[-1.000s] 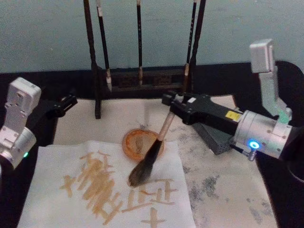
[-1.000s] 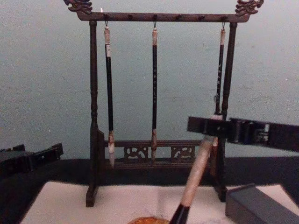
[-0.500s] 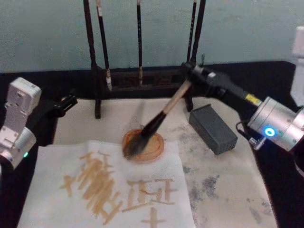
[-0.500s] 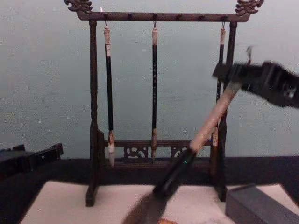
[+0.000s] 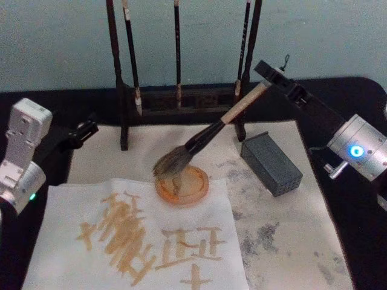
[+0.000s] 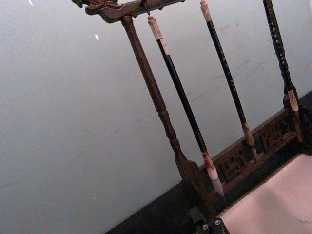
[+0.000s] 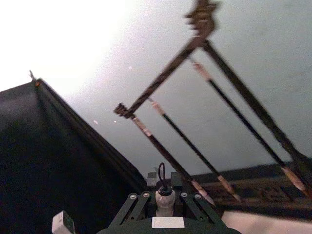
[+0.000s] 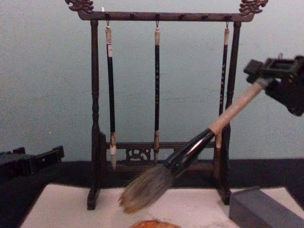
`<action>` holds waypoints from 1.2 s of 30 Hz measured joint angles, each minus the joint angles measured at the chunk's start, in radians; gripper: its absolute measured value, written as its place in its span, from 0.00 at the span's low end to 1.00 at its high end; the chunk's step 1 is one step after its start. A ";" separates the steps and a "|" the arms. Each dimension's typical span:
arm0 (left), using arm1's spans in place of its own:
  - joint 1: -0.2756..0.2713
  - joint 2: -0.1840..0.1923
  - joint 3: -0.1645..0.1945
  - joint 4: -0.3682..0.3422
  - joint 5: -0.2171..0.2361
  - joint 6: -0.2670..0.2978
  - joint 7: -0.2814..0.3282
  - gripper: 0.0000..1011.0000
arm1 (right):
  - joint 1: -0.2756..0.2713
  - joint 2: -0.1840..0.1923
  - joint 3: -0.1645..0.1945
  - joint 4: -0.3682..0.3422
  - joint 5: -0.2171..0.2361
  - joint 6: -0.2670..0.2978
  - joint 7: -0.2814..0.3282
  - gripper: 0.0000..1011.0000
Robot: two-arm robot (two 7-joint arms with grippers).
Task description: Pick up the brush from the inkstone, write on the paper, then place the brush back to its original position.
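My right pincer (image 5: 263,77) is clamped on the very top of the brush (image 5: 208,134), which hangs tilted, its tuft above the far rim of the orange dish (image 5: 192,192), near the paper (image 5: 217,208). I judge it light, but held this high the stiff handle could lever in my grip, and the soft bristles splay under pressure. A lower hold on the pale handle would be steadier. My left pincer (image 5: 84,129) sits parked at the surface's left edge
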State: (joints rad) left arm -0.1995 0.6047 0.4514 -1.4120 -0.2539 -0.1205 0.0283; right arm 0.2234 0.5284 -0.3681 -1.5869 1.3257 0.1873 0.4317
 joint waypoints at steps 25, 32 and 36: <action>0.000 0.000 0.000 0.000 0.000 0.000 0.000 0.99 | 0.102 -0.070 0.027 0.381 0.335 0.190 -0.028 0.18; 0.000 0.000 0.000 0.000 0.000 0.000 0.000 0.99 | 0.122 -0.068 -0.006 0.427 0.327 0.183 -0.048 0.18; 0.000 0.000 0.000 0.000 0.000 0.000 0.000 0.99 | 0.132 -0.072 -0.019 0.454 0.329 0.183 -0.053 0.18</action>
State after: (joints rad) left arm -0.1995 0.6047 0.4514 -1.4119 -0.2539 -0.1205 0.0283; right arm 0.3553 0.4569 -0.3870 -1.1325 1.6546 0.3704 0.3783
